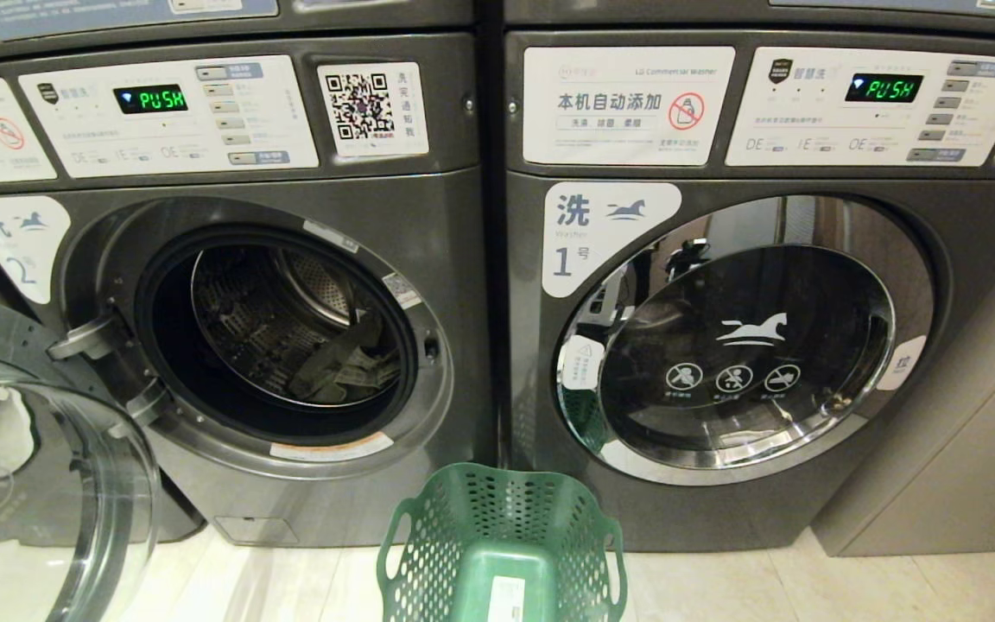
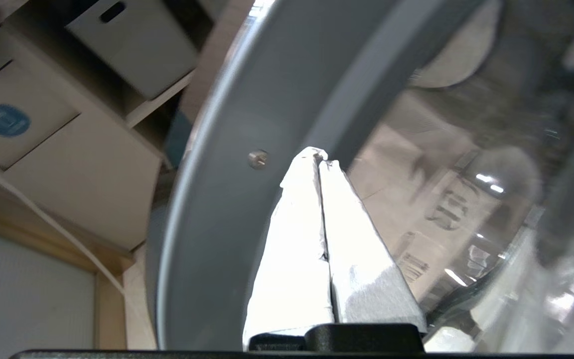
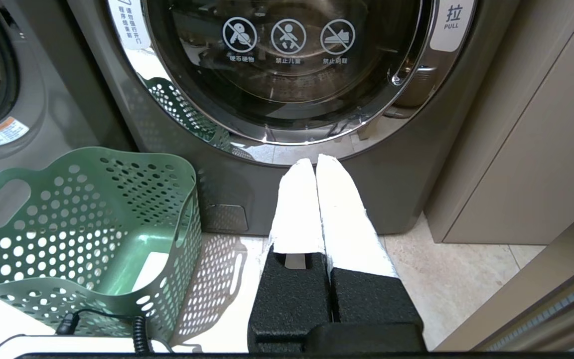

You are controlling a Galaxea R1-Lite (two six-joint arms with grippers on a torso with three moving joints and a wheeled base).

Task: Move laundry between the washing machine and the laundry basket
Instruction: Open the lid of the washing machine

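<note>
The left washing machine [image 1: 428, 285], number 2, stands with its round door [image 1: 57, 484] swung wide to the left. Dark laundry [image 1: 338, 363] lies at the bottom of its steel drum. An empty green perforated laundry basket [image 1: 502, 540] [image 3: 92, 234] sits on the floor between the two machines. My left gripper [image 2: 319, 157] is shut with nothing in it, its tips close against the grey rim of the open door [image 2: 267, 99]. My right gripper [image 3: 315, 162] is shut and empty, low before the right machine. Neither arm shows in the head view.
The right washing machine [image 1: 964, 259], number 1, has its mirrored door [image 1: 744, 337] closed. A beige cabinet wall [image 1: 964, 449] stands to its right. Pale floor tiles [image 3: 466, 279] lie in front. Cardboard boxes on shelves [image 2: 82, 124] appear beyond the open door.
</note>
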